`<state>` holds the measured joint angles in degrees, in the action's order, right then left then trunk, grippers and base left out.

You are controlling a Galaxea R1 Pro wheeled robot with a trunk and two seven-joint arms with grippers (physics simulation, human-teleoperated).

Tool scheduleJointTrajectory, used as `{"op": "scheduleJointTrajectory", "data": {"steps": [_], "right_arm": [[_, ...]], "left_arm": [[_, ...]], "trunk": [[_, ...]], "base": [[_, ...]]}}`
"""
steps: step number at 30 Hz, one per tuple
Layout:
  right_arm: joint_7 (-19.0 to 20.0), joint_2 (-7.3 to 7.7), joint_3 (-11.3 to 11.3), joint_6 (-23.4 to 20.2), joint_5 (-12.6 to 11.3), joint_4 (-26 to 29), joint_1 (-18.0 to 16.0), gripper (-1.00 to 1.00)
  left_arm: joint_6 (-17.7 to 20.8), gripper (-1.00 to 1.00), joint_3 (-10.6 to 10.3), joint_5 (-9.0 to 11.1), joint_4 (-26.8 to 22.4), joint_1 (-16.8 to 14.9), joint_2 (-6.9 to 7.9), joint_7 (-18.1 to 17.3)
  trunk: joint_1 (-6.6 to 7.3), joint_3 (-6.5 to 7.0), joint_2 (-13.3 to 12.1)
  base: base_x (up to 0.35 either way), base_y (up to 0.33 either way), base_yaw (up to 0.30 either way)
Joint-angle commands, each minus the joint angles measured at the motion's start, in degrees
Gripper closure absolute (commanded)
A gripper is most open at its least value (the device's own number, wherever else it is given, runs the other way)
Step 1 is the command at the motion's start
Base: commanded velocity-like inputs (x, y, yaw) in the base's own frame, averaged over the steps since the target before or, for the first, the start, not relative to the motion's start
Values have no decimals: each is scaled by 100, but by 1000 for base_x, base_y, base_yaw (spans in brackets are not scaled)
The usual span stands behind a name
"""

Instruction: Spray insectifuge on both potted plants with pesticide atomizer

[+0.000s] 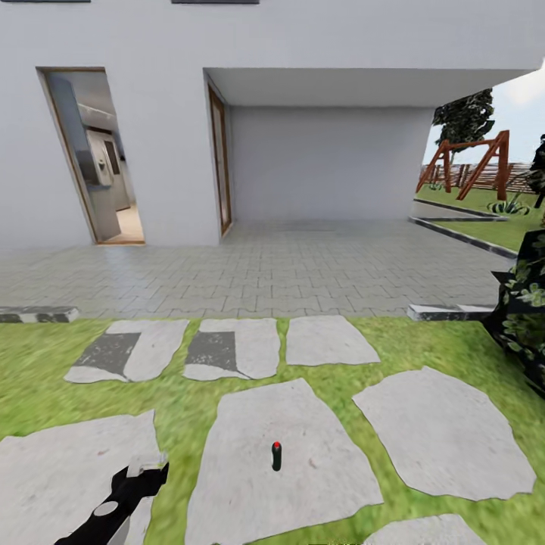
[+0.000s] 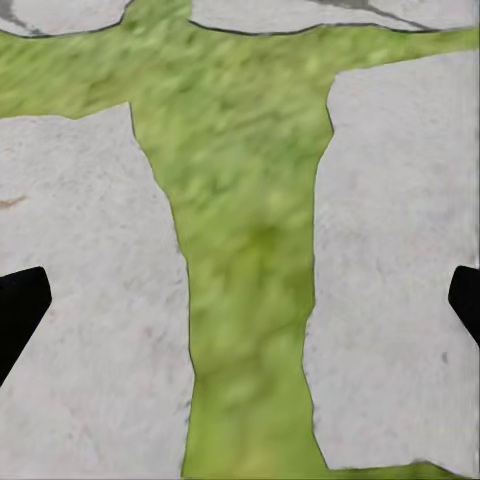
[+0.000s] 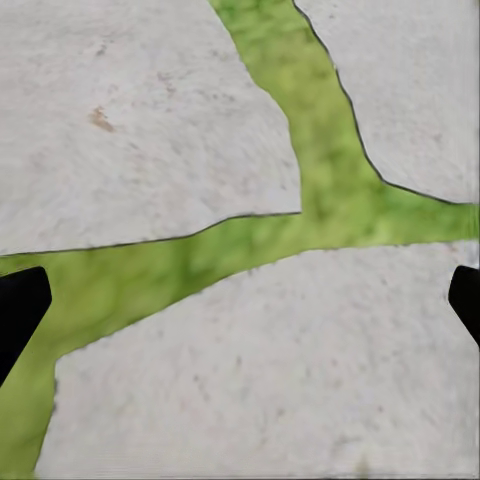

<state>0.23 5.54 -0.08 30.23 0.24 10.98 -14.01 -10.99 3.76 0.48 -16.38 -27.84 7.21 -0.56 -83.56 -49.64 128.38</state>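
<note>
The right pincer [image 3: 240, 300] looks down on grey stepping stones [image 3: 260, 370] set in green lawn [image 3: 340, 200]. Its two black fingertips [image 3: 18, 310] sit at opposite edges of the frame, spread wide with nothing between them. Strips of grass run between three stone slabs, meeting in a fork. One slab [image 3: 130, 120] carries a small brownish mark.

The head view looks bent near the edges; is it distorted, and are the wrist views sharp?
Head view: wide-angle, the doorway leans and the grass smears. Both wrist views: soft, blurry grass, flat light, no hard shadows on the stepping stones except at the left view's top edge.
</note>
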Motion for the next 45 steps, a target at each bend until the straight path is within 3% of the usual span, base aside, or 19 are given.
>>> {"op": "scheduleJointTrajectory", "data": {"steps": [1,11,30,45], "right_arm": [[3,0,-1,18,2,-8,-5,-100],[2,0,-1,18,2,-8,-5,-100],[3,0,-1,18,3,-8,-5,-100],[3,0,-1,18,2,-8,-5,-100]], "left_arm": [[-18,-100,20,5,3,-2,-1,-6],[-18,-100,20,-1,13,-2,-1,-6],[-23,-100,20,-4,20,-2,4,-6],[-35,-100,28,5,12,3,8,-6]], "trunk": [[1,-5,2],[1,-5,2],[1,-5,2],[1,-5,2]], "base": [[0,0,-286],[65,-31,-286],[192,-179,-286],[11,-8,-285]]}}
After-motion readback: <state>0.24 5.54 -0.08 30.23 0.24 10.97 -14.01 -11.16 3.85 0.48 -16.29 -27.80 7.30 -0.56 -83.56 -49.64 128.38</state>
